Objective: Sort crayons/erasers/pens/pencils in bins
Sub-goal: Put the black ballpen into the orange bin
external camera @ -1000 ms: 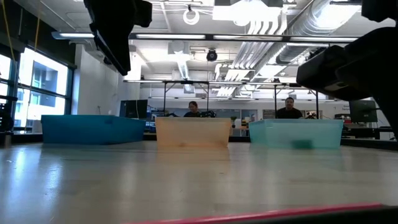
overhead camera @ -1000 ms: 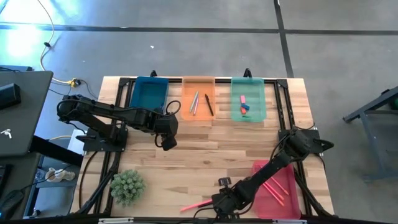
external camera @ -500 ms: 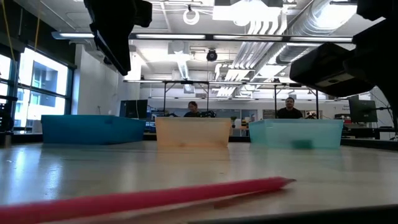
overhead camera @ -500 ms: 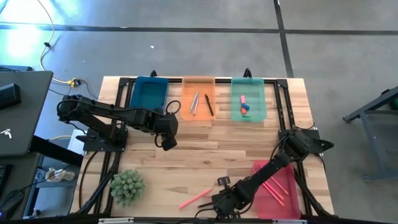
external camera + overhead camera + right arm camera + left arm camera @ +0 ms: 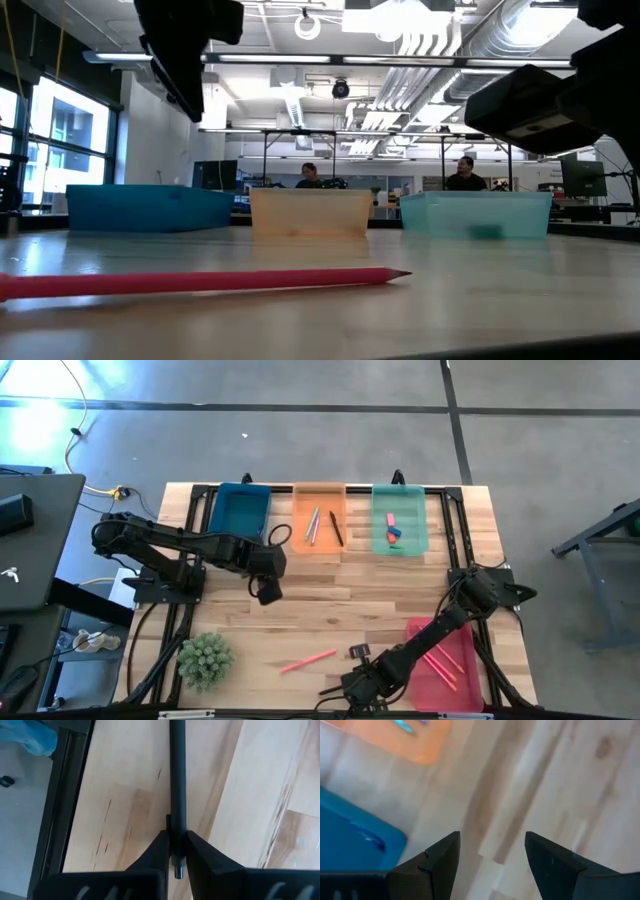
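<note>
Right claw (image 5: 176, 845): low at the near edge of the table, its two fingers pressed together on a thin dark pen (image 5: 177, 780). The pen lies flat on the wood and is not lifted yet.
Left claw (image 5: 268, 592): waits above bare wood in front of the blue and orange trays, fingers well apart, holding nothing.
Step in hand: I judge this is the moment of gripping, the pen just taken for sorting.
Next move: the pen should be raised straight from the wood and carried across to the far side. The grip is near one end, so the long free part may swing or slip.
Loose pink pencil (image 5: 308, 661): lies on the table just beside the right claw, not yet sorted.
Translucent blue plastic tray (image 5: 240, 515): far left of the row; I see a dark blue pen-like thing in it.
Translucent orange plastic tray (image 5: 320, 489): middle of the row; a few thin sticks, one of them dark, so I think the pen belongs here.
Translucent green plastic tray (image 5: 412, 510): right of the row; the small chunky erasers (image 5: 392, 530) are inside, red-orange and blue ones visible.
Translucent red-pink plastic tray (image 5: 465, 680): near right corner, under the right arm; long thin pink sticks (image 5: 440, 660) are in it.
</note>
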Motion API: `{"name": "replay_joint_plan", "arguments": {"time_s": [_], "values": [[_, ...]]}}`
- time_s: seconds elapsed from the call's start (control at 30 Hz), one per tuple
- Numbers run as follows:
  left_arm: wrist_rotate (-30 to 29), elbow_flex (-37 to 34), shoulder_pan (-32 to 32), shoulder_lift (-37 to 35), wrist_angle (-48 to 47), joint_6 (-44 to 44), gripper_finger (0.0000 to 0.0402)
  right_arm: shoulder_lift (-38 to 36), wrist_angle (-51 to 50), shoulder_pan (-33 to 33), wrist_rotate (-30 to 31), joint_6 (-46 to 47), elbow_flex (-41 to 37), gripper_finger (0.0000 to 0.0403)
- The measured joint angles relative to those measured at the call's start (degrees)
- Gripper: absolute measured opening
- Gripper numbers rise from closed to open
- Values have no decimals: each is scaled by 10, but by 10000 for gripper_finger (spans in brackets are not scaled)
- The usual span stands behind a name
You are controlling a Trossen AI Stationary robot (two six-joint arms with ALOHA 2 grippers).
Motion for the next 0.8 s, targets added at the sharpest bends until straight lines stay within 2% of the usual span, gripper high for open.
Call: {"name": "replay_joint_plan", "arguments": {"time_s": [0.2, 0.4, 0.53, 0.67, 0.8], "values": [[57, 0, -7, 0, -18, 34, 213, -22, 1, 1, 14, 32, -3, 21], [57, 0, -48, -2, -45, 64, 213, -40, -6, 1, 28, 88, -5, 21], [30, -2, -90, -9, -46, 74, 213, -45, -4, 1, 38, 132, -4, 19], [21, -44, -120, -38, -3, 69, 213, -52, 2, 1, 60, 179, -4, 19], [55, -109, -128, -78, 90, 47, 213, -54, 9, 1, 76, 216, -3, 19]]}}
